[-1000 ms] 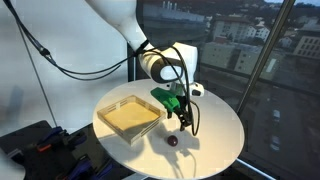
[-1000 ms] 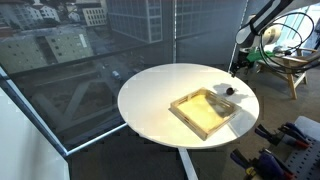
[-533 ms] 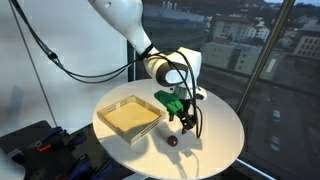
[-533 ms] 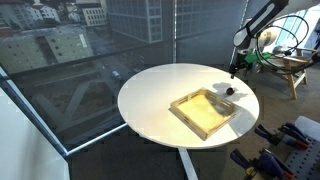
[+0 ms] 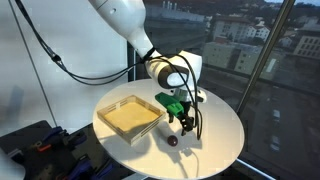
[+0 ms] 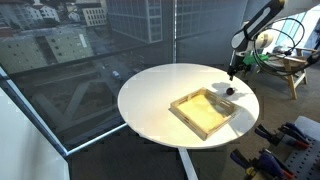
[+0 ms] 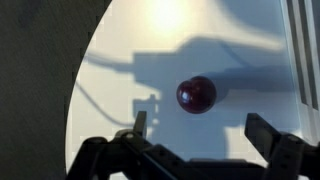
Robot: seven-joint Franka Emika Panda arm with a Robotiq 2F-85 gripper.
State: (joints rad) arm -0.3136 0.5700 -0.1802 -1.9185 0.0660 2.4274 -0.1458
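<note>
A small dark red ball [image 7: 197, 95] lies on the round white table [image 7: 150, 40]. It also shows in both exterior views [image 5: 171, 141] [image 6: 229, 90]. My gripper [image 7: 200, 130] hangs open above the table, with the ball just beyond its two fingertips and between their lines. It holds nothing. In an exterior view the gripper [image 5: 184, 122] is a little above and behind the ball. In an exterior view the gripper [image 6: 235, 72] is above the ball near the table's far edge.
A shallow square wooden tray [image 5: 131, 116] lies on the table beside the gripper; it also shows in an exterior view [image 6: 206, 112]. The table edge [image 7: 75, 110] is close on one side. Tall windows stand around the table. Black gear sits beside the table.
The arm has shifted slightly downward and a little sideways above the ball. The ball and the tray have not moved.
</note>
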